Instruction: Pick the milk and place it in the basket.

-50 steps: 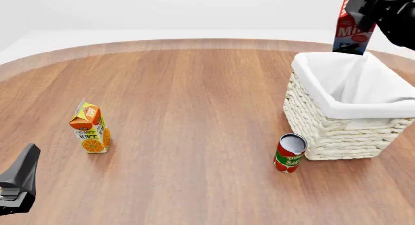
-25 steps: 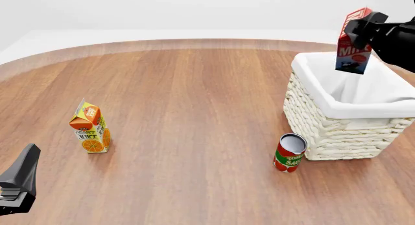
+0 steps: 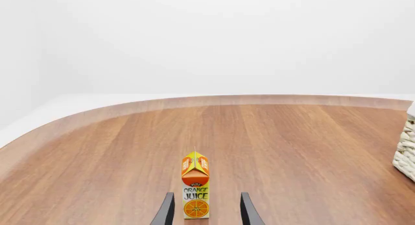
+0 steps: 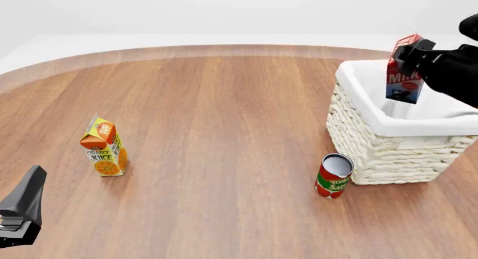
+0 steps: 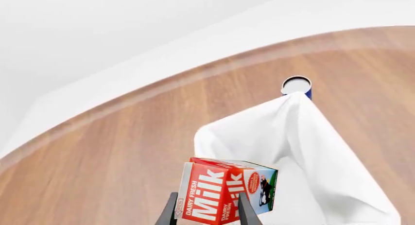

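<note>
The milk (image 4: 404, 75), a carton with a red top and a blue and white lower part, hangs tilted over the far side of the cream wicker basket (image 4: 388, 150). Its lower end is level with the basket's rim. My right gripper (image 4: 411, 51) is shut on the carton's red top. In the right wrist view the milk (image 5: 224, 193) sits between the fingers of the gripper (image 5: 207, 213), above the white cloth lining (image 5: 304, 147). My left gripper (image 4: 22, 211) is at the near left, open and empty; its fingers (image 3: 165, 213) frame the distant juice carton.
An orange juice carton (image 4: 104, 150) stands at the left, also in the left wrist view (image 3: 195, 188). A tomato sauce can (image 4: 334, 176) stands against the basket's near left corner. A blue can (image 5: 297, 85) stands behind the basket. The table's curved far edge (image 4: 224, 47) borders white floor.
My right gripper has come down and slightly nearer with the milk, from well above the basket to its rim level. The left arm has not moved.
</note>
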Action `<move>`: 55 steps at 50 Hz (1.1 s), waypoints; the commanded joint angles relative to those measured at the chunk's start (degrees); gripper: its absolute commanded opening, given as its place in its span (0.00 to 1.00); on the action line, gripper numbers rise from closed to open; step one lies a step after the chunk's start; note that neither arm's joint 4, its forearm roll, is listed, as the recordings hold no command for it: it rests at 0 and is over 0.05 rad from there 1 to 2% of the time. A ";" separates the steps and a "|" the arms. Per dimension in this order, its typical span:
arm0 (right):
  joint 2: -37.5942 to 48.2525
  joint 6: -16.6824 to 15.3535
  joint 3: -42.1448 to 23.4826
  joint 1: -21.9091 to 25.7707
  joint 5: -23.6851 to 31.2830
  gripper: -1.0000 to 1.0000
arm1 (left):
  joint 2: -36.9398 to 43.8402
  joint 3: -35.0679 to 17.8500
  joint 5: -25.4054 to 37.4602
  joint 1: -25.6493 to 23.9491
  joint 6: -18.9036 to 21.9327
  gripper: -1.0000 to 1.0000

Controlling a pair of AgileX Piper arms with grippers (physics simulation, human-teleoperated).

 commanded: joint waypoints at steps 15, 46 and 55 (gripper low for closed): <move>3.67 1.61 2.21 -2.22 -4.95 0.00 | 0.00 0.00 0.00 0.00 0.00 1.00; 14.42 0.65 -1.86 -3.61 -8.69 0.00 | 0.00 0.00 0.00 0.00 0.00 1.00; 17.06 0.32 -2.96 -4.31 -9.25 0.00 | 0.00 0.00 0.00 0.00 0.00 1.00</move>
